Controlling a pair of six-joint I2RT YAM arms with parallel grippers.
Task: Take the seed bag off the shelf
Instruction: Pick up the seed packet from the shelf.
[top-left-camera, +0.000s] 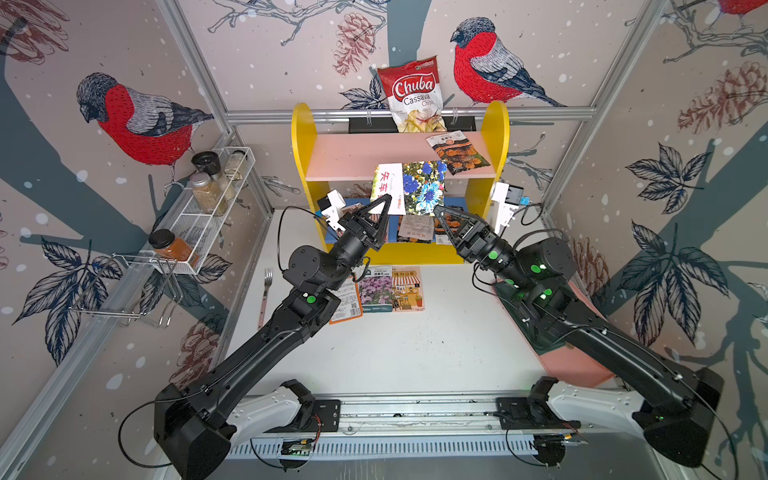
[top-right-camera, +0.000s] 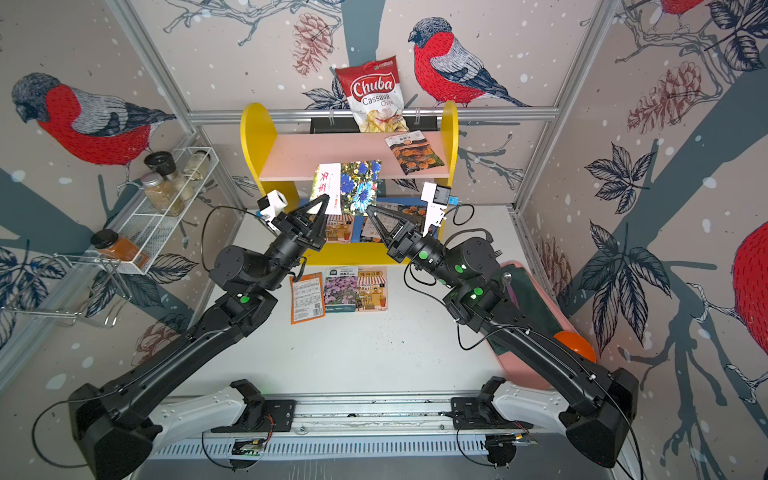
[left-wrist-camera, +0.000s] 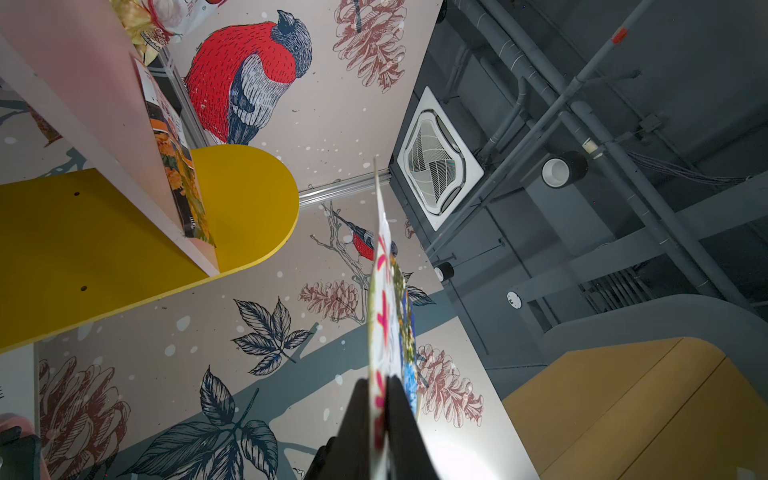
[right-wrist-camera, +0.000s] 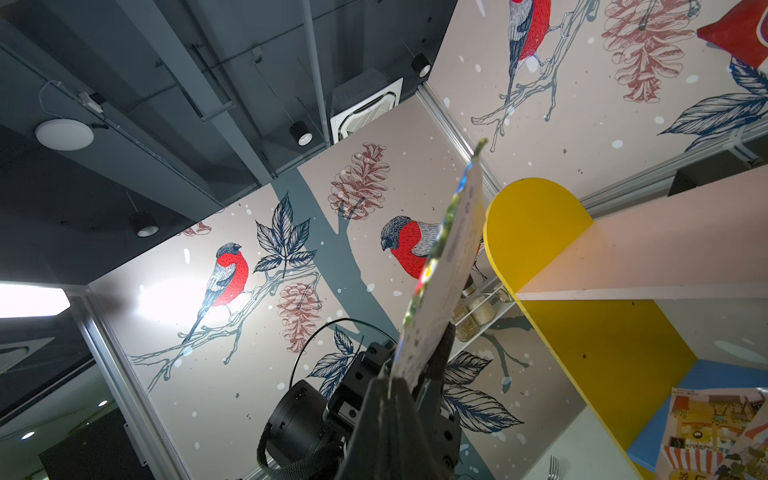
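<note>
In both top views the seed bag (top-left-camera: 415, 187) (top-right-camera: 353, 187) hangs upright in front of the shelf (top-left-camera: 301, 145), held clear of its boards. It has blue flowers and a white strip with red Chinese characters. The left gripper (top-left-camera: 385, 201) is clamped on one lower corner and the right gripper (top-left-camera: 437, 210) on the other.

Behind the shelf leans a red and white chips bag (top-left-camera: 413, 93) reading "Chuba Cassava Chips". An orange-flower packet (top-left-camera: 457, 151) lies on the pink board, and more packets (top-left-camera: 415, 228) lie on the blue board behind the grippers.

On the worktop (top-left-camera: 415, 353), just before the shelf, lie three packets:
- an orange-edged one (top-left-camera: 345, 299) with a QR code
- a purple-flower one (top-left-camera: 376, 289)
- a cartoon shop-front one (top-left-camera: 407, 286)

Their small print is too fine to read. A fork (top-left-camera: 266, 291) lies beside the left arm. A wire rack (top-left-camera: 216, 199) with jars (top-left-camera: 208, 191) hangs on the side wall.

In the left wrist view the bag (left-wrist-camera: 386, 291) is seen edge-on, pinched between the closed left gripper (left-wrist-camera: 380, 380), with a gap to the shelf.

In the right wrist view the bag (right-wrist-camera: 453, 249) is also edge-on, gripped by the right gripper (right-wrist-camera: 405, 378). It hides part of the rack. The shelf stands beside it, not touching.
</note>
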